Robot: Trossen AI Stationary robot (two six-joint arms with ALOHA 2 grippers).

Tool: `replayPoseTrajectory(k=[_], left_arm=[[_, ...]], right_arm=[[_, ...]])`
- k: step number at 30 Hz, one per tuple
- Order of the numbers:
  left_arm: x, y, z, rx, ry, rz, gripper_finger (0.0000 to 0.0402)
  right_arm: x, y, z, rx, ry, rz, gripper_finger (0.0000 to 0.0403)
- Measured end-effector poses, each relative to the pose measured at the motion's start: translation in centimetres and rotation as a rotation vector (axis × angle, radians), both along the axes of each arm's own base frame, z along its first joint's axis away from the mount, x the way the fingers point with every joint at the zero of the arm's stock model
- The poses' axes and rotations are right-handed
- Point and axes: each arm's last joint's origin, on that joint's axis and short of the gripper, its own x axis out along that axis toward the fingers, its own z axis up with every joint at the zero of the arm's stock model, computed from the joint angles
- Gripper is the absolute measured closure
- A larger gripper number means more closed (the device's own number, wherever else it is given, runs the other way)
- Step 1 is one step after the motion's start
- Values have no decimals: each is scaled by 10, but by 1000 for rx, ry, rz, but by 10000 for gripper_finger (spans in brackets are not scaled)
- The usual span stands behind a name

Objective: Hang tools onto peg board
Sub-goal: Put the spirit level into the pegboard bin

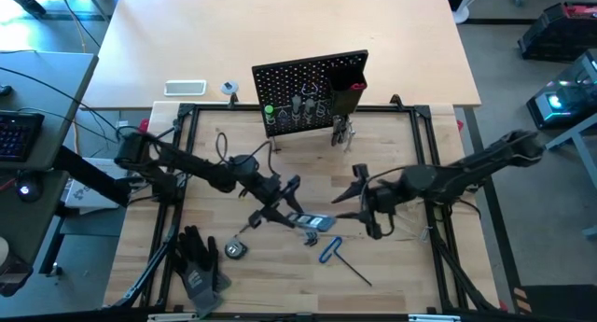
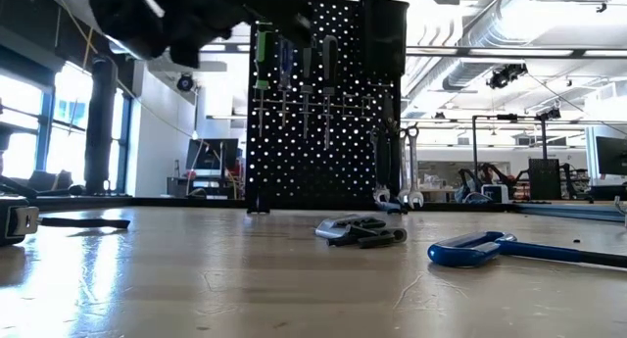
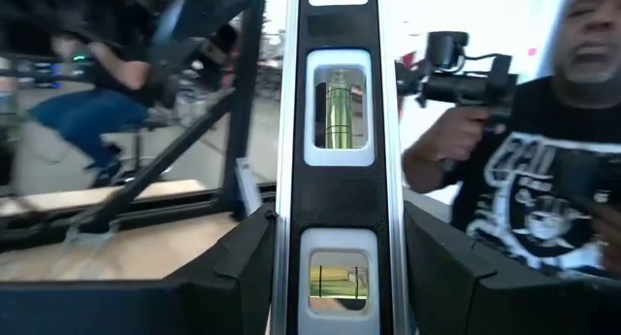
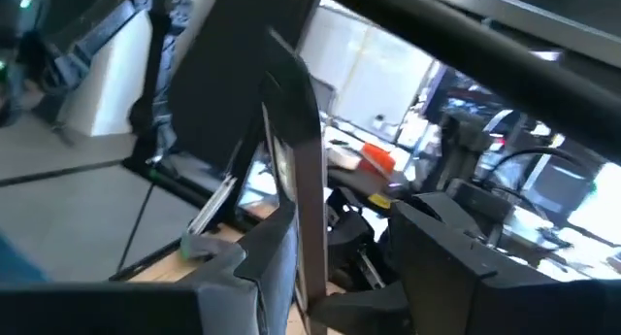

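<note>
My left gripper (image 1: 284, 193) stands above the table's middle, shut on a black flat level (image 3: 340, 131) with silver edges and green vials. To its right my right gripper (image 1: 356, 193) has the same level between its part-open fingers. The black peg board (image 1: 308, 84) stands upright at the far side. Screwdrivers (image 2: 294, 73) hang in its rings and silver wrenches (image 2: 409, 167) hang at its right. A grey and dark tool (image 2: 358, 230) and a blue-handled hex key (image 2: 480, 248) lie on the table. My left gripper pinches the level's two long silver edges (image 3: 281, 248) between its two fingers, near one end. The level rises from the fingers, face toward the wrist camera, clear of the table. My right gripper is not gripping the level. Whether either finger (image 4: 456, 267) touches it I cannot tell.
Black work gloves (image 1: 198, 261) lie near the front left, with a small round thing (image 1: 233, 250) beside them. A white flat device (image 1: 185, 87) lies beyond the frame at far left. A person (image 3: 543, 160) stands beyond the table. Bare wood shows in front of the peg board.
</note>
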Motion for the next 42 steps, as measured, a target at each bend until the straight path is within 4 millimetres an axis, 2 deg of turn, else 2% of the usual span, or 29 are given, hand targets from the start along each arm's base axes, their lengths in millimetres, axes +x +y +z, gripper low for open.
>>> replayPoseTrajectory(k=[7, 11, 19, 22, 28, 34, 39, 42], left_arm=[[20, -5, 2, -26, -40, -69, 239], [28, -5, -3, -22, -31, -68, 239], [33, -4, -6, -21, -42, -67, 239], [32, -4, -5, -21, -45, -75, 239], [33, 1, -6, -20, -38, -70, 239], [33, 4, -6, -15, -42, -64, 239], [33, 6, -6, -18, -39, -41, 239], [33, 6, -6, -22, -31, -41, 239]], right_arm=[[17, 6, 3, -43, 48, 84, 245], [25, 10, 2, -48, 53, 120, 245], [40, 16, 2, -51, 61, 175, 248], [40, 17, 3, -53, 56, 199, 273], [40, 17, 5, -82, 14, 234, 358], [40, 17, 6, -74, 13, 227, 356], [40, 16, 8, -52, 0, 214, 310], [40, 16, 8, -58, -8, 219, 343]])
